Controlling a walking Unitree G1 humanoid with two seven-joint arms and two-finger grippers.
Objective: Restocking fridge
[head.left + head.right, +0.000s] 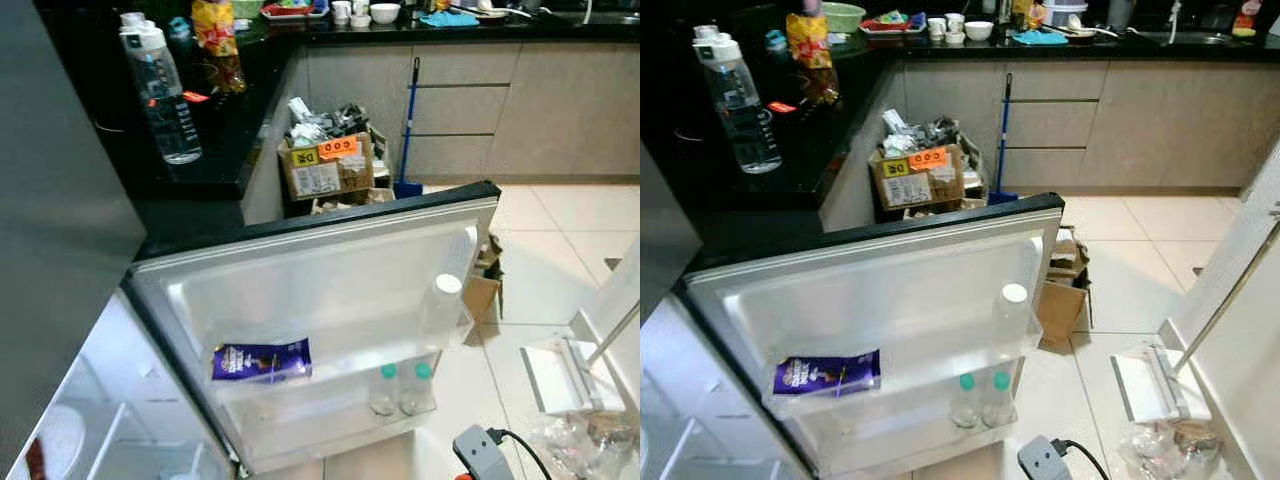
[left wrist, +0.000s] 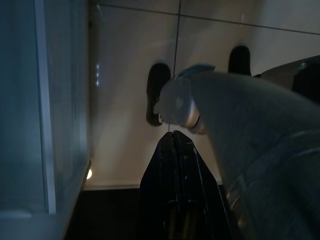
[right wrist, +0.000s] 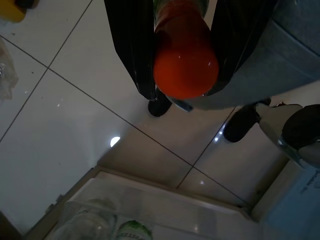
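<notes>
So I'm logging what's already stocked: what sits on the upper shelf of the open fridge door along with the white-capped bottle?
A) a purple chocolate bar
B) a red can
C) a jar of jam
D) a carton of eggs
A: a purple chocolate bar lies on the fridge door shelf, toward the opposite end from the white-capped bottle.

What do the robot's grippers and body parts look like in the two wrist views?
The left gripper has two long, glossy black fingers tapering to a narrow tip. The right gripper has the same black fingers, broad and flat. Beside each runs a smooth grey limb with black feet below. No cables or markings can be made out.
</notes>
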